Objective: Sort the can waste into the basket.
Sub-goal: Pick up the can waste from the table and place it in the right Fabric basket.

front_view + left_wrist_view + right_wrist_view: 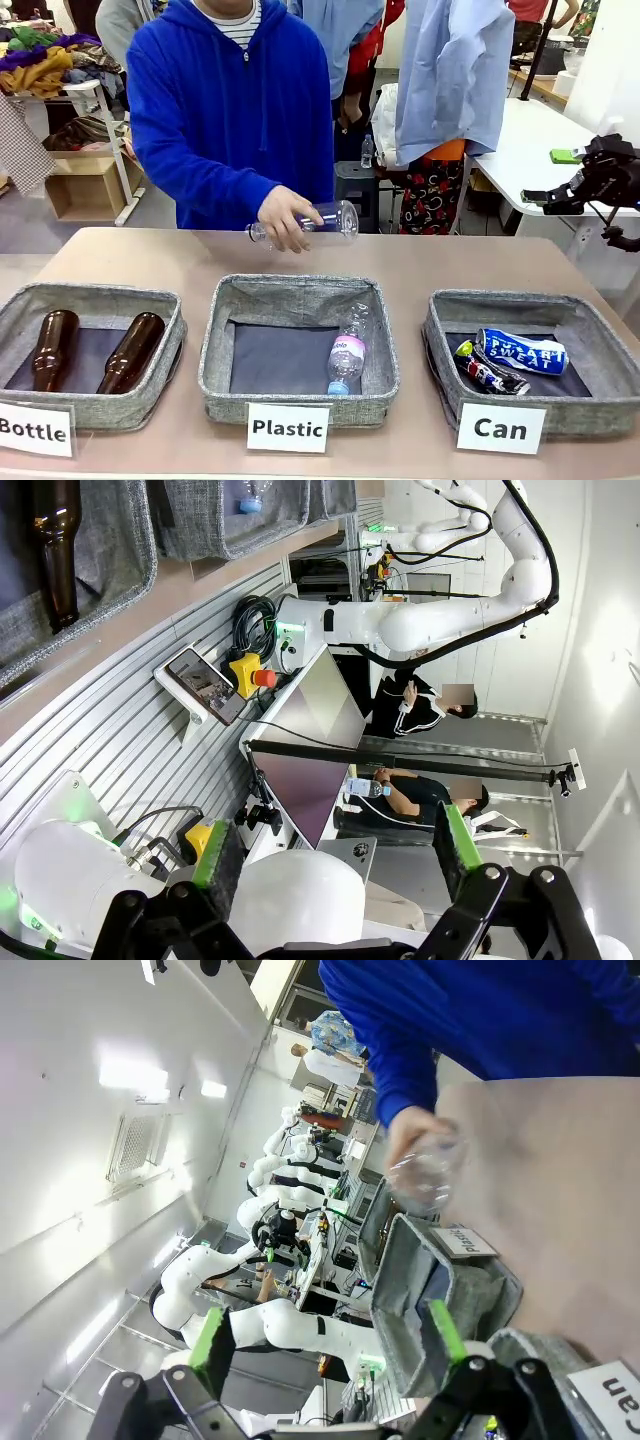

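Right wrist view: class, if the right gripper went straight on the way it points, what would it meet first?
Probably nothing nearby: the open right gripper points past the grey baskets toward distant white robot arms. Depth is hard to judge.

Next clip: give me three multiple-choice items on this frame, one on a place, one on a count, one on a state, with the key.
1. Where do the two cans lie?
A. On the bare table
B. In the basket signed Can
C. In the Plastic basket

2. How many brown bottles lie in the Bottle basket?
A. One
B. Two
C. Three

3. How is the left gripper?
A. Open, holding nothing
B. Shut on a can
C. Shut on a bottle

Key: B, both cans rest on its dark bottom; B, two lie side by side; A, its green pads stand wide apart.
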